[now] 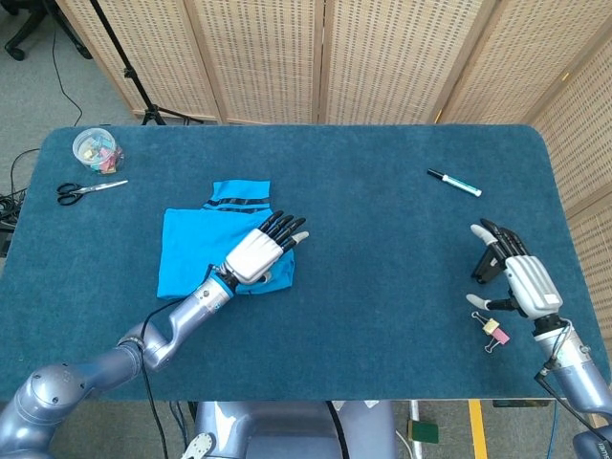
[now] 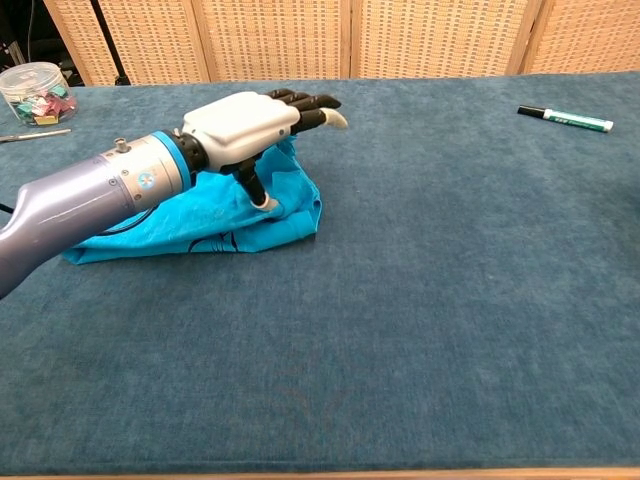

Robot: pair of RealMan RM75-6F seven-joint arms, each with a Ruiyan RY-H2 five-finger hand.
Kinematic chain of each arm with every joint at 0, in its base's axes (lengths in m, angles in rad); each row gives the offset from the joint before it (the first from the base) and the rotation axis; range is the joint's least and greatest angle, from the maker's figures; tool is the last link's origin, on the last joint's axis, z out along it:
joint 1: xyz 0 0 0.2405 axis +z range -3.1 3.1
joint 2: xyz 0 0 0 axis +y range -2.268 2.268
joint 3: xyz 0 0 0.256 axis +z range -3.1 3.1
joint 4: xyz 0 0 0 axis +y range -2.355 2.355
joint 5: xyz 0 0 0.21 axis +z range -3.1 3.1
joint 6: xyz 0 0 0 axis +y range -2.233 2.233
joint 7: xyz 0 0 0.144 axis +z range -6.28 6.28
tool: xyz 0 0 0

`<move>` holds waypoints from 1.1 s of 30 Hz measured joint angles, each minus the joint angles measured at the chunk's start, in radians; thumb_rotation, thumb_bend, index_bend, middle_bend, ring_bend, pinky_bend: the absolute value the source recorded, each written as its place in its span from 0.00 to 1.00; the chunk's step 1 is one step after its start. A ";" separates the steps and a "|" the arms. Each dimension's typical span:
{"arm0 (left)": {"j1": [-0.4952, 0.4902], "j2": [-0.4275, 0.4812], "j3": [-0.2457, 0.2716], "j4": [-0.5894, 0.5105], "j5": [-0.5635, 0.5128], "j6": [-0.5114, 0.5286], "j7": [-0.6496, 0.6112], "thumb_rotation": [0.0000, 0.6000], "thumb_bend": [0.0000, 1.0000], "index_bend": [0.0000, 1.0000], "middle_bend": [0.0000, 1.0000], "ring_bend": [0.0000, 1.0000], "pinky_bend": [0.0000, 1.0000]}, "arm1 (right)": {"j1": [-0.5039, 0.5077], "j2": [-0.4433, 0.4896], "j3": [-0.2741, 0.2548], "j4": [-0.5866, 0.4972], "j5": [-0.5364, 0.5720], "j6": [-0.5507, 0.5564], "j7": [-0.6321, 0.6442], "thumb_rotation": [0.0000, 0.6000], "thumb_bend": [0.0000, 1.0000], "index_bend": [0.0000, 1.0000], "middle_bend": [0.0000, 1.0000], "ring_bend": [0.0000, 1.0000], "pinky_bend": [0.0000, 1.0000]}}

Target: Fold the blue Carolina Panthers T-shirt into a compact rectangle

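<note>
Shirt (image 1: 196,251) folded blue on left half of table (image 1: 382,287), striped edge at far side | left hand (image 1: 260,251) over its right edge, fingers stretched flat and apart, thumb tip touching cloth, gripping nothing | right hand (image 1: 512,275) near right table edge, fingers spread, empty | binder clip (image 1: 493,332) beside it | marker (image 1: 454,183) far right

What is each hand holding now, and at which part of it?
Nothing is held. The left hand is over the blue shirt with fingers stretched out; only its thumb tip touches the cloth. The right hand is open above the table.
</note>
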 measured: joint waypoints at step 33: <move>-0.013 -0.010 -0.056 -0.048 -0.049 0.040 -0.006 1.00 0.00 0.00 0.00 0.00 0.00 | -0.002 0.003 -0.008 -0.013 -0.011 0.010 -0.017 1.00 0.00 0.00 0.00 0.00 0.00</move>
